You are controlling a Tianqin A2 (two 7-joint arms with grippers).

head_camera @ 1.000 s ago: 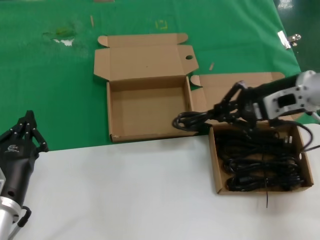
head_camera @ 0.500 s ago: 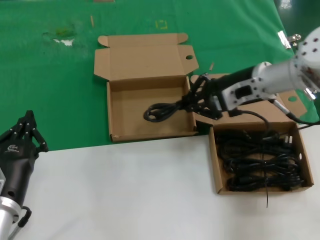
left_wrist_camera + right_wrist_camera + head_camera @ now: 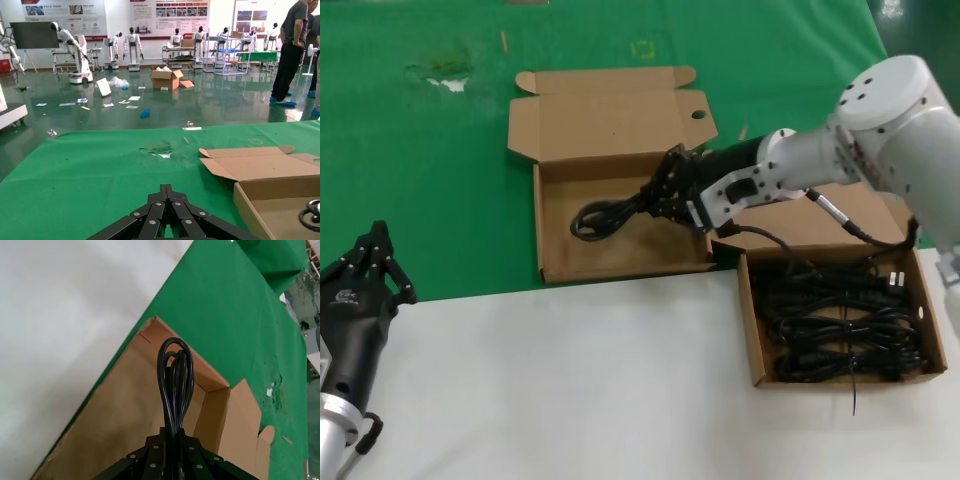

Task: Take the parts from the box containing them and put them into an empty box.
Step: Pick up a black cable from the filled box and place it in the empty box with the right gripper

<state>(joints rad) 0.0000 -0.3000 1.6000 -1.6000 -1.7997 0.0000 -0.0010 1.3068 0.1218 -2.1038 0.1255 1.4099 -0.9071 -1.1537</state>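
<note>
A green cloth (image 3: 420, 150) covers the table's far part, a white surface (image 3: 570, 380) its near edge. Beyond it: 2 people (image 3: 295, 50), parked robots (image 3: 132, 47) and floor litter (image 3: 125, 102).

Floor: glossy dark green hall floor (image 3: 210, 107), strewn with scraps of paper and an open brown cardboard carton (image 3: 166, 79).
Far wall: white, hung with printed posters (image 3: 64, 10).
Furniture: metal racks and benches (image 3: 227, 52) along that wall, beside a row of white humanoid robots (image 3: 132, 47).
People: dark-clothed bystander in blue shoe covers (image 3: 291, 50).
Table: green cloth cover (image 3: 430, 160) and a white surface (image 3: 570, 380).
</note>
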